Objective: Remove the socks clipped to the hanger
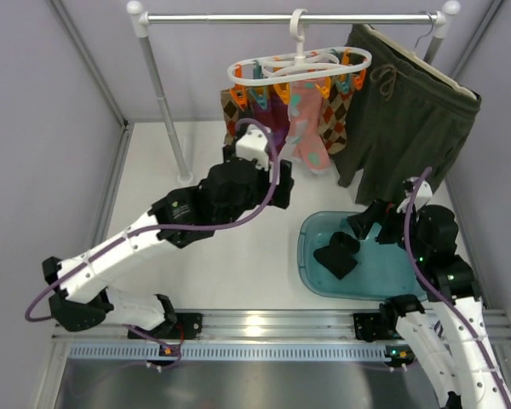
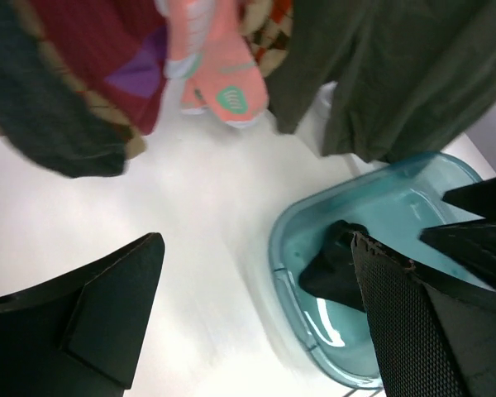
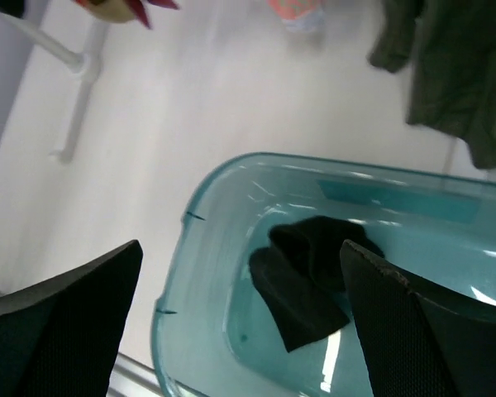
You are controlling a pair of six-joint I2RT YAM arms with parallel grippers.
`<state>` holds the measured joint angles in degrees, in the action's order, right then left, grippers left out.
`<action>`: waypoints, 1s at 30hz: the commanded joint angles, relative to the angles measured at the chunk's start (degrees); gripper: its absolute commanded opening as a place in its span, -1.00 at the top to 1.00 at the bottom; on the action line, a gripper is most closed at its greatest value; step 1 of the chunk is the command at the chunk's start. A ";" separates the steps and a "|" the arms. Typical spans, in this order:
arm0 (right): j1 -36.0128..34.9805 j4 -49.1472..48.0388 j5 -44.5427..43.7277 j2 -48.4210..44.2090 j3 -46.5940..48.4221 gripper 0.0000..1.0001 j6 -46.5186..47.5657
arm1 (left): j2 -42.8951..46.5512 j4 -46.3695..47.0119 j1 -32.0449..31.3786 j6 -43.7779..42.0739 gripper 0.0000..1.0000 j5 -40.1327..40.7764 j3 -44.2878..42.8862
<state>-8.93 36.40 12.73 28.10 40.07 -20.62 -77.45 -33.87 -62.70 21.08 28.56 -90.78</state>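
Teal plastic tub (image 1: 375, 274) holds a crumpled black sock (image 1: 336, 255).

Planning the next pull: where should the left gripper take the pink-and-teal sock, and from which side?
Probably its toe end: the pink-and-teal sock hangs toe-down from the hanger, with that end loose and unclipped. Bring the open left gripper in from the near side, low, and close it across the fabric.

A metal rail (image 1: 289, 15) on white posts spans the top of the overhead frame. Dark olive drawstring shorts (image 1: 404, 128) hang at its upper right end. Below them, at right centre, a teal plastic tub (image 1: 379, 271) sits on the white table (image 1: 230, 273).
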 commanded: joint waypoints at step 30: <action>-37.12 -68.12 -8.33 59.35 27.69 -0.09 16.14 | 10.32 -5.68 4.25 -2.96 -0.97 20.13 -12.20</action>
<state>-43.33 -20.49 5.80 87.20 66.41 -7.33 -61.01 -41.04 -58.48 22.06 49.74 -95.13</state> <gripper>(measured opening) 0.552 0.985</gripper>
